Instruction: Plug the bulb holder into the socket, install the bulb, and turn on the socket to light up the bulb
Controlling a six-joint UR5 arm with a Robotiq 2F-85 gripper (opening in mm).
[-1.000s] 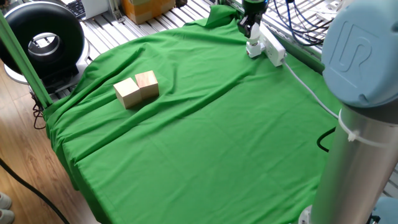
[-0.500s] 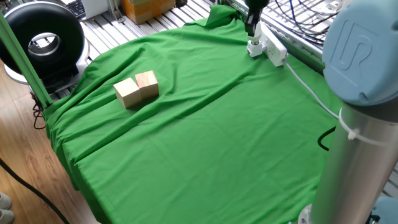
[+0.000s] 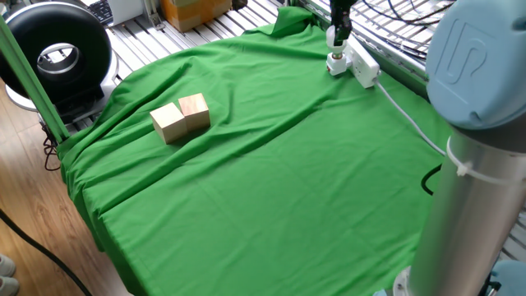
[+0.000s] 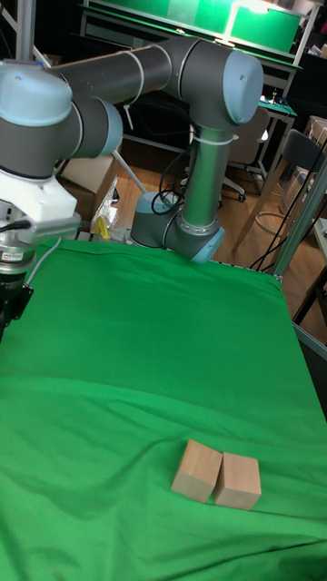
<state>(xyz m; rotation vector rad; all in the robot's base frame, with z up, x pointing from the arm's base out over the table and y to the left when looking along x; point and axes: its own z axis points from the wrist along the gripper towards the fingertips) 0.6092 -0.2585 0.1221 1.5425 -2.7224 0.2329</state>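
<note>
Green cloth (image 3: 271, 173) is covering the counter, and every item is sitting on it. The power strip (image 3: 358, 64) is lying at the far right edge of the cloth, with its white cable (image 3: 411, 123) trailing toward the near right along that edge. The bulb holder (image 3: 336, 63) is standing plugged into the left end of the strip, a small white piece rising above it. Directly above the holder, the gripper (image 3: 336, 33) is hanging from the top of the fixed view, and the bulb (image 3: 333, 36) is showing as a white shape between the jaws; the jaws are closed narrowly on it. The bulb is appearing right at the top of the holder, though the small size of both is making contact hard to judge. No glow is showing at the bulb. Two wooden blocks (image 3: 181, 117) are sitting touching each other on the left part of the cloth, well apart from the strip. In the tall fixed view, the arm (image 4: 136, 82) is reaching over to the left edge, and its jaws are falling outside that view.
</note>
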